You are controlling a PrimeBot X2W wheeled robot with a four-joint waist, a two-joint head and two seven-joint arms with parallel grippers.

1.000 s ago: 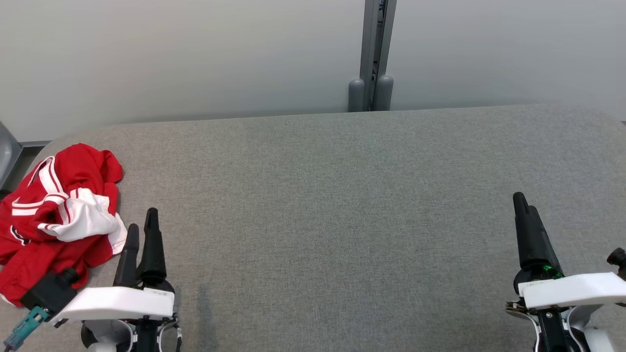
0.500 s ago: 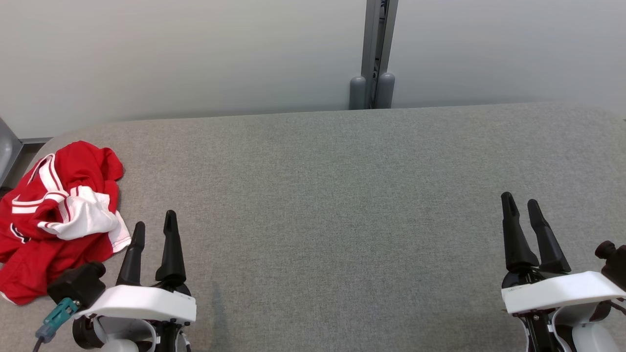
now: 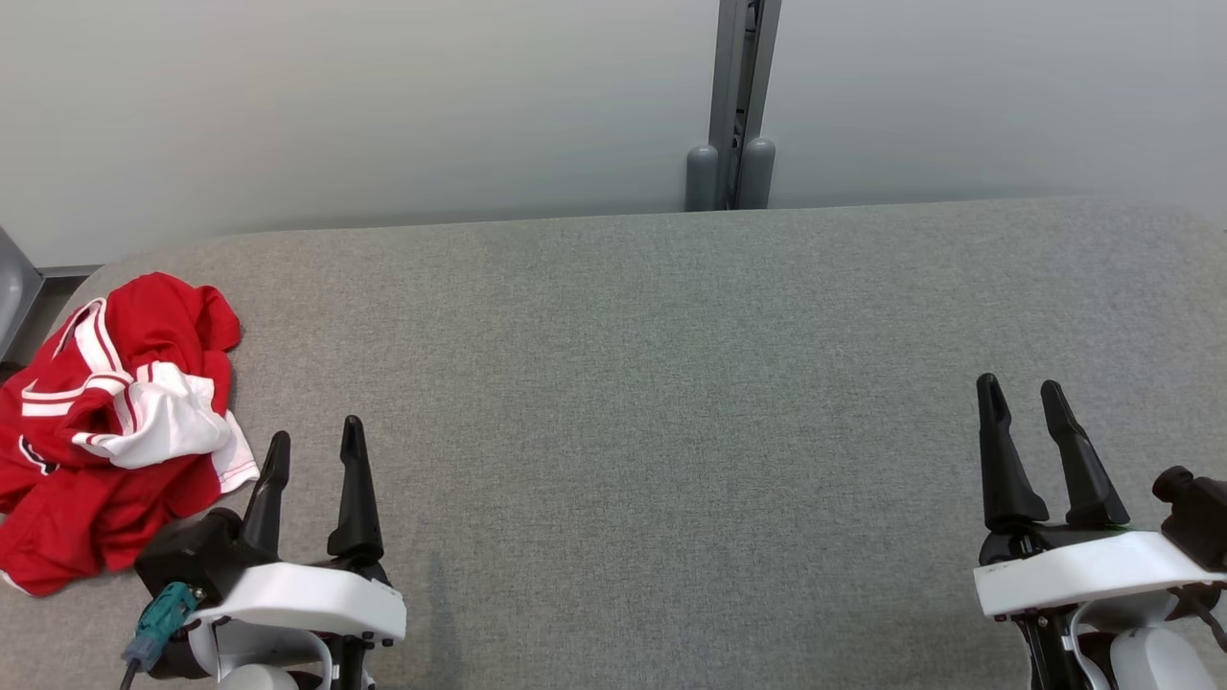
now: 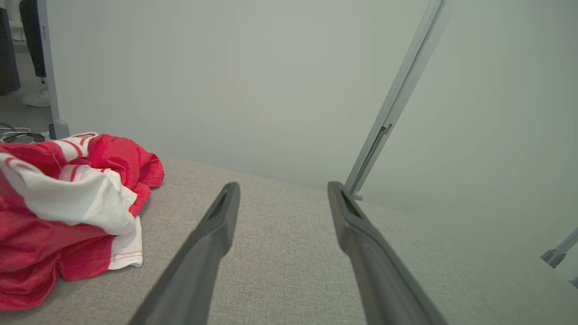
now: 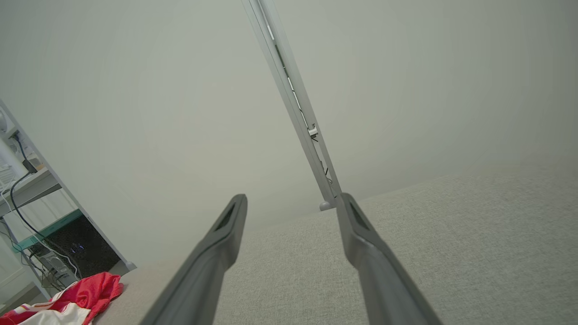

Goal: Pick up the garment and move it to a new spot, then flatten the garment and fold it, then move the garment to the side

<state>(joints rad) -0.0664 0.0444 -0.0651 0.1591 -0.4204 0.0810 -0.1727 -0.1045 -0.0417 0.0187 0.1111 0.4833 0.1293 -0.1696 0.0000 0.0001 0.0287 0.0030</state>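
A crumpled red and white garment [image 3: 110, 431] lies in a heap at the left end of the grey table [image 3: 652, 383]. The left wrist view has the garment [image 4: 67, 212] to the left of the fingers, and the right wrist view catches the garment [image 5: 67, 302] far off at the lower left. My left gripper [image 3: 316, 436] stands open just right of the heap, apart from it, with nothing between its fingers. At the lower right my right gripper [image 3: 1021, 398] is open and empty above bare table.
A pale partition wall with a grey post [image 3: 733, 105] runs behind the table's far edge. A desk with cables [image 5: 27, 216] stands beyond the table's left end. The grey cloth surface stretches bare from the heap to the right end.
Both grippers have turned so their two fingers show spread side by side. The left gripper has shifted right and lower in the view. The garment has not moved.
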